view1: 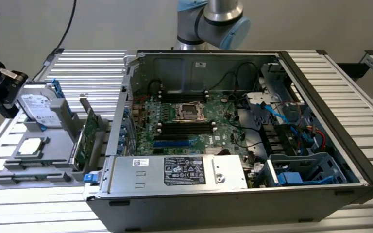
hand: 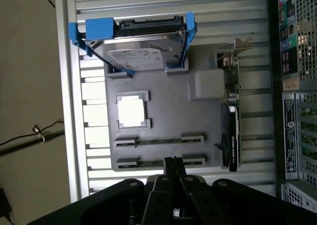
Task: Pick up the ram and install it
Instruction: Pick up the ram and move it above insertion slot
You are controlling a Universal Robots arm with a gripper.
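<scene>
Gripper (hand: 173, 164): fingers drawn together to one narrow tip, nothing pinched between them. In the exterior view it hangs at that view's far left, above the grey tray (hand: 163, 111) and apart from it. The wrist camera looks straight down, so the tip overlaps the nearer of two holder rows; whether a stick sits in that row I cannot tell. Judged from the height seen outside, there is no contact.

The ram (hand: 158, 141): a thin strip seen edge-on, standing on its long edge between two small end blocks on the tray, in the row just beyond the tip. It is not yet lifted. Standing it on edge leaves both flat faces free for a pinch from above, which is likely why it is cradled this way.

Also on the tray:
- hard drive (hand: 138, 51) in a blue carrier, propped at a slant
- square silver processor chip (hand: 131, 111) lying flat in a corner frame
- large expansion card (hand: 230, 116) upright on the side toward the case

Each part has its own seat, presumably so it can be found in a fixed place.

Computer case (view1: 316, 97): lies on its side on the slatted table (view1: 89, 63), open side up, just beside the tray. The motherboard (view1: 173, 121) faces upward, and its black slots (view1: 185, 127) look empty and reachable from above.
</scene>
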